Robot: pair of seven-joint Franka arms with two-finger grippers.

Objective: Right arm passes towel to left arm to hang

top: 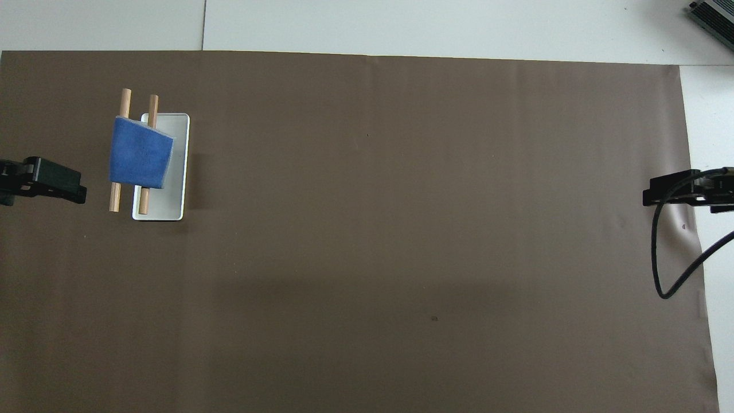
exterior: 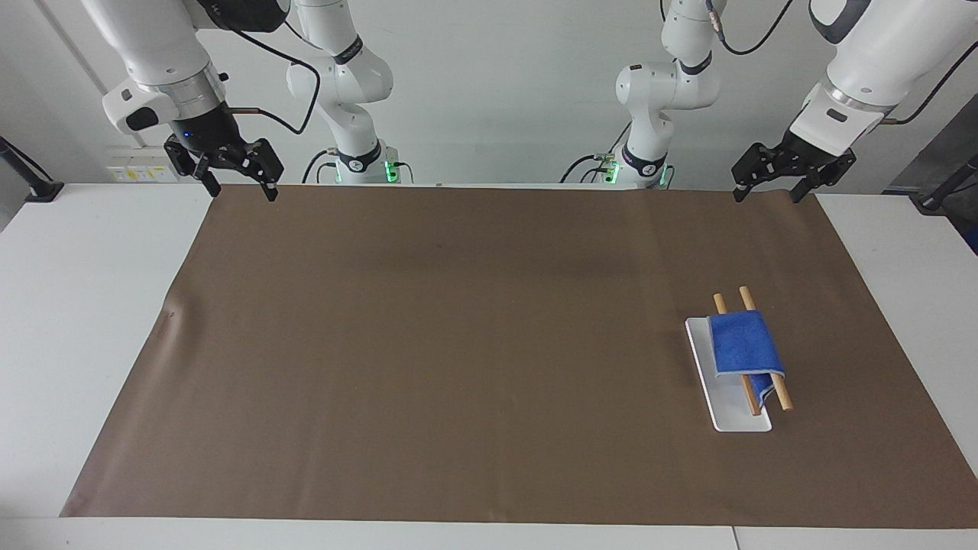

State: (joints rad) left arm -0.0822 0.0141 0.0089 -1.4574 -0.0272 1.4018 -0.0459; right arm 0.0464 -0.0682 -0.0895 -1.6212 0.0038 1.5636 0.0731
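Note:
The bright-blue towel (exterior: 743, 346) (top: 140, 160) hangs draped over two wooden rods (exterior: 764, 348) (top: 121, 150) of a rack with a white base plate (exterior: 726, 399) (top: 172, 166), toward the left arm's end of the table. My left gripper (exterior: 766, 192) (top: 54, 183) hovers open and empty in the air over the brown mat's left end, apart from the rack. Over the mat's edge at the right arm's end, my right gripper (exterior: 238, 186) (top: 665, 192) is also raised, open and empty. Nothing touches the towel.
A large brown mat (exterior: 489, 359) (top: 401, 229) covers most of the white table (exterior: 76, 305). A black cable (top: 668, 264) loops down from the right wrist. A grey device corner (top: 714, 17) shows at the table's far edge.

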